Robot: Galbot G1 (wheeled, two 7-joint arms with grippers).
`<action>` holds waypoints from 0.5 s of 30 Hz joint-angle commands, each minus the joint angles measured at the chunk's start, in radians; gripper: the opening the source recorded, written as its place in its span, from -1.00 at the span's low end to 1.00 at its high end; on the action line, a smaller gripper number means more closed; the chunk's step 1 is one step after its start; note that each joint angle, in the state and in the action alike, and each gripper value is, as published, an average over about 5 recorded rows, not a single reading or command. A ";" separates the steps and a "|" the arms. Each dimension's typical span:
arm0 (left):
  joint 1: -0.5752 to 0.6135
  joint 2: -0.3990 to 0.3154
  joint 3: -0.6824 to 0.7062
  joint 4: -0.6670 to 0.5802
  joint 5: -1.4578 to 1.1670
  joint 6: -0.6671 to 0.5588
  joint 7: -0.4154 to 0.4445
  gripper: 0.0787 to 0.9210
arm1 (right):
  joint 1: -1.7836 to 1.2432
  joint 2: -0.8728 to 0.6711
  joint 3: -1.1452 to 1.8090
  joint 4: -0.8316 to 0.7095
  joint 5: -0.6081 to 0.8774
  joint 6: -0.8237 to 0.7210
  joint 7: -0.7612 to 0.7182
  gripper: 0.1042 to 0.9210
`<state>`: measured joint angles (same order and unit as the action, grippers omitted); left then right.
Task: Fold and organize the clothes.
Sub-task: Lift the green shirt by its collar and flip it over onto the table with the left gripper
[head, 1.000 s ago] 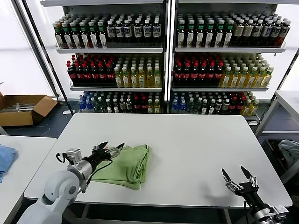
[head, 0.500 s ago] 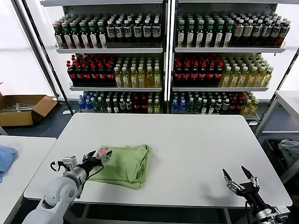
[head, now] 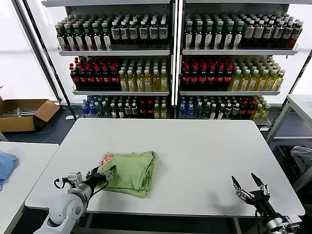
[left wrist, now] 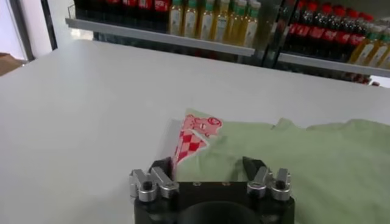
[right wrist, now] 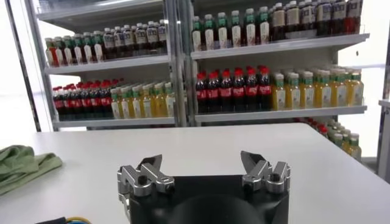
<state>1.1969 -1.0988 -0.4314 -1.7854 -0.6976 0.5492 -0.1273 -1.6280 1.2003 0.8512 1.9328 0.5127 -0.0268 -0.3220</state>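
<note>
The light green polo shirt point(head: 130, 170) lies folded on the white table point(head: 195, 146), left of centre near the front. A corner flap with the red-and-white graphic point(head: 107, 159) is turned up at its left edge. My left gripper point(head: 103, 174) is open at the shirt's front-left edge. In the left wrist view its fingers point(left wrist: 161, 168) are spread over the shirt point(left wrist: 304, 158), with the graphic point(left wrist: 196, 133) just beyond the left finger. My right gripper point(head: 249, 187) is open and empty near the table's front right. The right wrist view shows it point(right wrist: 201, 163) over bare table, with the shirt point(right wrist: 24, 164) far off.
Shelves of bottles point(head: 170, 63) stand behind the table. A second table point(head: 24, 180) at the left carries a blue cloth point(head: 6, 165). A cardboard box point(head: 24, 113) lies on the floor at the back left. A greyish bundle of cloth point(head: 302, 158) sits at the right.
My left gripper has come down onto the shirt's front-left edge. The shirt's left flap now shows the red-and-white graphic. The right gripper has barely moved.
</note>
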 commanded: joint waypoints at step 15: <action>0.036 -0.049 -0.020 -0.045 0.081 -0.115 -0.036 -0.64 | -0.006 0.000 0.010 0.011 0.004 0.001 0.000 0.76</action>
<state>1.2274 -1.1424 -0.4165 -1.8057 -0.6509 0.5087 -0.1412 -1.6333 1.1999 0.8602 1.9433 0.5156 -0.0267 -0.3221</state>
